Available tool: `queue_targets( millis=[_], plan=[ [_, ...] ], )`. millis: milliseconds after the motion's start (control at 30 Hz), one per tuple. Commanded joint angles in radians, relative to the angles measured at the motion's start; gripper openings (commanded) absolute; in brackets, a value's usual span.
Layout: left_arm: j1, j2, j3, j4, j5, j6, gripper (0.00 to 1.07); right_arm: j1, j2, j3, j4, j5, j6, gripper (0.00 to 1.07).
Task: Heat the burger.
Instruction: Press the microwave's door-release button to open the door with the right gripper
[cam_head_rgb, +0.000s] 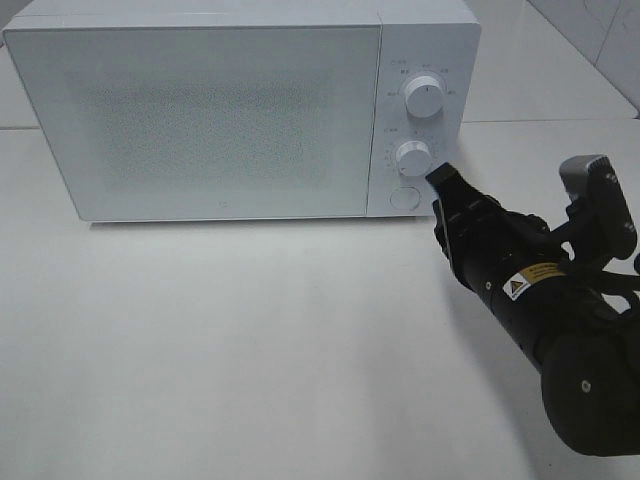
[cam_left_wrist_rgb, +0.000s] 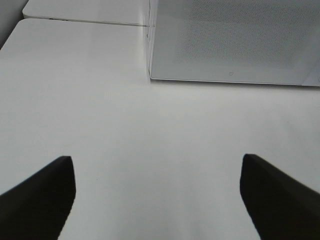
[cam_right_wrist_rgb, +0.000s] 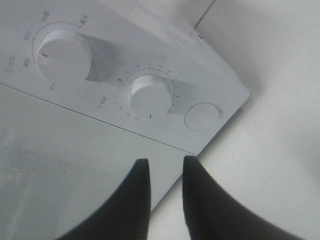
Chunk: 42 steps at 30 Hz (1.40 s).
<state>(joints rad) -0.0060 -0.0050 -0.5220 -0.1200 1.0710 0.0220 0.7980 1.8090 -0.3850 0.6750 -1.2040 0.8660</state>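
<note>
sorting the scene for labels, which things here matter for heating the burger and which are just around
Part of the job:
- microwave, door shut
- its lower dial, upper dial and round button
- right gripper, close to the lower dial, holding nothing
The burger is not in view.

Just around:
- white table
- left gripper, open over bare table

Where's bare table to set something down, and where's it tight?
Free: the white table in front of the microwave door, out to the left edge. Tight: right side, where the right gripper sits near the lower knob and round button.
</note>
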Motion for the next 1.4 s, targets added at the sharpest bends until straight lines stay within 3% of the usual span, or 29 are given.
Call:
queue_targets(
  millis=[33, 200, 533, 900, 1400],
  plan=[
    [0.0, -0.005, 0.005, -0.01, 0.001, 0.002, 0.82, 0.002, -0.003, -0.007, -0.03, -0.002, 0.28, 0.1],
    [0.0, -0.005, 0.005, -0.01, 0.001, 0.002, 0.82, 0.002, -0.003, -0.007, -0.025, 0.07, 0.456, 0.0],
    [0.0, -0.005, 0.005, -0.01, 0.001, 0.002, 0.82, -0.005, 0.009, -0.029, 0.034, 0.137, 0.416, 0.0],
    [0.0, -0.005, 0.005, -0.01, 0.001, 0.002, 0.82, -0.005, 0.114, -0.121, 0.036, 0.148, 0.45, 0.0],
    [0.0, -0.005, 0.005, -0.011, 0.001, 0.002, 0.82, -0.141, 0.205, -0.281, -0.026, 0.236, 0.44, 0.0]
  ],
)
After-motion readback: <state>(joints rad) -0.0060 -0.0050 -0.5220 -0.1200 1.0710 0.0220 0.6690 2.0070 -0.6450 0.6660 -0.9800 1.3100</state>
